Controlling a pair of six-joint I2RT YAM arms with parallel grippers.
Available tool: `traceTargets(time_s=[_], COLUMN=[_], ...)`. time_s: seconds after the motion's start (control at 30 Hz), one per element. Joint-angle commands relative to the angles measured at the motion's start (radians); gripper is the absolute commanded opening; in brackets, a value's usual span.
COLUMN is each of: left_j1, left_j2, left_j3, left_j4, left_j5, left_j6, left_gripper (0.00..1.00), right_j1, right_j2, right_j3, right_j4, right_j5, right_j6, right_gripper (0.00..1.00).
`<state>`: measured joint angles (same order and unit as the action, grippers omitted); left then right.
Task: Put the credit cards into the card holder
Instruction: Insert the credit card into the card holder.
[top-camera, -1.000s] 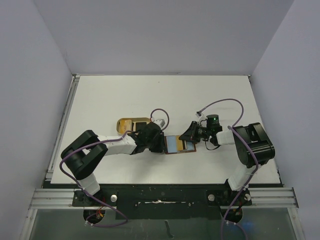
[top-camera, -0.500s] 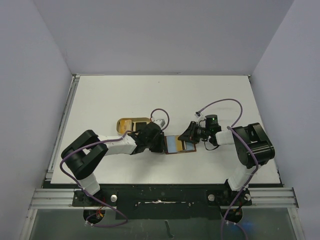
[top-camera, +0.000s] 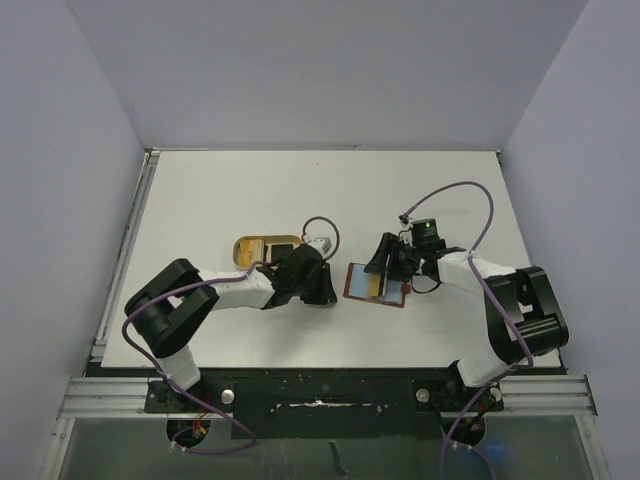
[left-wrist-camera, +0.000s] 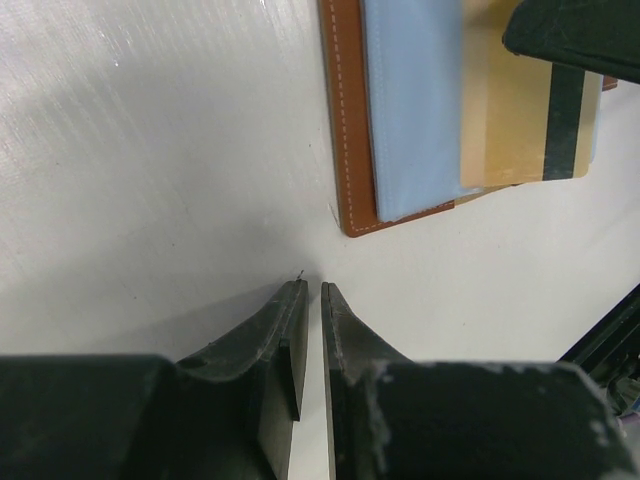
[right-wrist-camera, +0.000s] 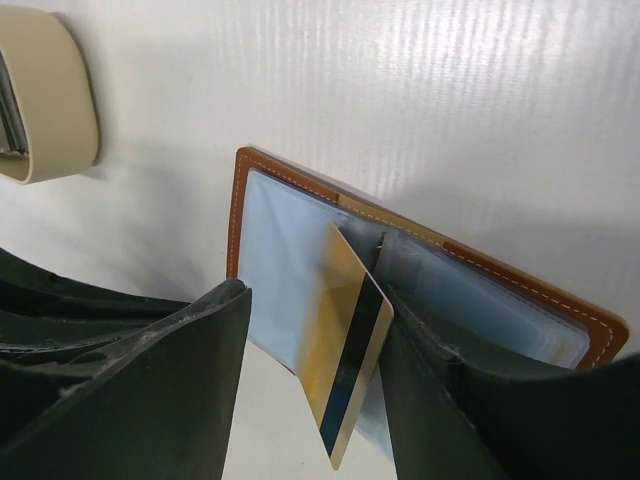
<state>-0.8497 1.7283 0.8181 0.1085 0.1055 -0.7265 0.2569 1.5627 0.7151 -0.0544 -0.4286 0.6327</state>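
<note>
on the white table (top-camera: 220, 190) the card holder (top-camera: 358, 285) slid right; right jaws now spread, left jaws closed

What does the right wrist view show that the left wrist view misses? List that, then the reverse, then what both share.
Only right wrist: the tan tray at upper left, and the clear pockets inside the card holder. Only left wrist: the gap between the left gripper's jaws, almost shut on nothing, near the card holder's corner. Both: the brown card holder, the gold card with a dark stripe sticking out of it, the left gripper, the right gripper at that card, and the white table.
</note>
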Motion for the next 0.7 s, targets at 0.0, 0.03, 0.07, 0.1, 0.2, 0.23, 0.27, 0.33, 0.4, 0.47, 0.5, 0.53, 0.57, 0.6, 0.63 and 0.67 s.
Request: traceTargets(time_s=[0.0, 0.03, 0.07, 0.1, 0.2, 0.23, 0.27, 0.33, 0.4, 0.47, 0.5, 0.53, 0.57, 0.6, 0.63, 0.67], left_j1=[-0.002, -0.003, -0.003, -0.003, -0.002, 0.0, 0.001, 0.007, 0.012, 0.016, 0.018, 0.02, 0.022, 0.026, 0.031, 0.037], left_j2=[0.017, 0.014, 0.01, 0.005, -0.011, -0.016, -0.019, -0.02, -0.017, -0.007, -0.003, 0.003, 0.009, 0.015, 0.026, 0.035], left_j3=[0.001, 0.003, 0.005, 0.006, 0.019, 0.025, 0.032, 0.048, 0.07, 0.101, 0.112, 0.127, 0.147, 0.159, 0.17, 0.179], left_j4=[0.018, 0.019, 0.019, 0.02, 0.016, 0.014, 0.012, 0.008, 0.006, 0.003, 0.0, -0.003, -0.005, -0.006, -0.003, 0.001], left_j5=[0.006, 0.009, 0.011, 0.014, 0.017, 0.017, 0.014, 0.01, 0.009, 0.004, -0.002, -0.01, -0.019, -0.025, -0.028, -0.028], left_j6=[-0.003, -0.006, -0.009, -0.011, -0.016, -0.017, -0.016, -0.013, -0.01, -0.002, 0.003, 0.009, 0.013, 0.017, 0.02, 0.022], left_gripper=[0.12, 0.12, 0.12, 0.12, 0.12, 0.13, 0.14, 0.16, 0.16, 0.17, 0.17, 0.17, 0.17, 0.17, 0.17, 0.17], right_j1=[0.003, 0.003, 0.004, 0.003, 0.002, 0.003, 0.003, 0.004, 0.003, 0.003, 0.002, 0.003, 0.003, 0.004, 0.004, 0.006], right_j2=[-0.06, -0.07, -0.079, -0.087, -0.107, -0.109, -0.111, -0.115, -0.121, -0.133, -0.14, -0.149, -0.16, -0.169, -0.18, -0.188], right_j3=[0.042, 0.049, 0.057, 0.066, 0.08, 0.084, 0.087, 0.087, 0.083, 0.083, 0.082, 0.079, 0.076, 0.07, 0.061, 0.051], right_j4=[-0.134, -0.148, -0.165, -0.183, -0.226, -0.239, -0.247, -0.261, -0.272, -0.291, -0.3, -0.306, -0.309, -0.308, -0.299, -0.29], right_j5=[0.117, 0.127, 0.144, 0.16, 0.196, 0.207, 0.214, 0.232, 0.243, 0.266, 0.275, 0.282, 0.285, 0.282, 0.277, 0.27], right_j6=[-0.06, -0.06, -0.06, -0.059, -0.057, -0.059, -0.06, -0.061, -0.059, -0.053, -0.047, -0.041, -0.033, -0.021, -0.01, 0.002], right_gripper=[0.54, 0.54, 0.54, 0.54, 0.55, 0.55, 0.56, 0.56, 0.56, 0.56, 0.56, 0.56, 0.56, 0.56, 0.56, 0.56])
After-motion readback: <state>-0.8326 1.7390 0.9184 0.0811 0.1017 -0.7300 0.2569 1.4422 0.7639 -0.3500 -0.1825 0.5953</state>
